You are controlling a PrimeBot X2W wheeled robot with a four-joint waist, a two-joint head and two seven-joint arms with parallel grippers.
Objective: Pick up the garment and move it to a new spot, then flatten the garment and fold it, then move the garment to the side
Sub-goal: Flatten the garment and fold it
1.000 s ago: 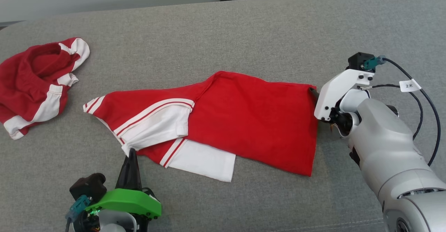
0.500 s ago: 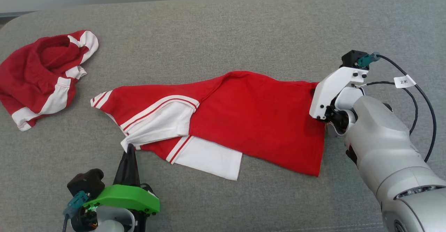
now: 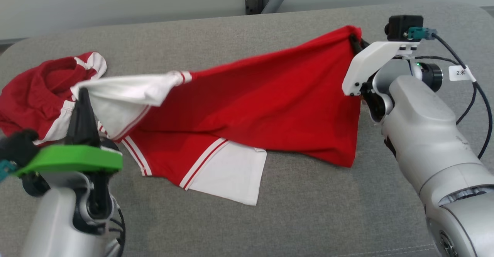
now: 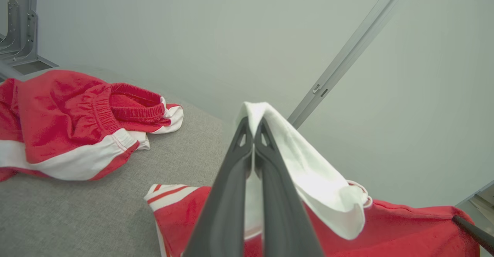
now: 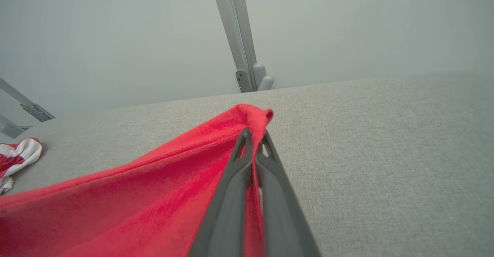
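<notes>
Head view: the grey bench (image 3: 293, 195) carries the red-and-white garment (image 3: 262, 106), its top edge lifted and stretched between both arms while the lower hem and a white panel rest on the bench. Crumpled red shorts (image 3: 31, 91) lie near the left arm. Left claw (image 3: 82, 93) is clamped on a white fold, right claw (image 3: 354, 43) on a red corner. Best to raise both evenly, with the cloth taut, so the hem clears before carrying

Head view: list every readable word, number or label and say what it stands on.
"2米": on the white tag hanging beside the right arm.
The red and white garment shows no lettering, and nothing else readable is in sight.
</notes>
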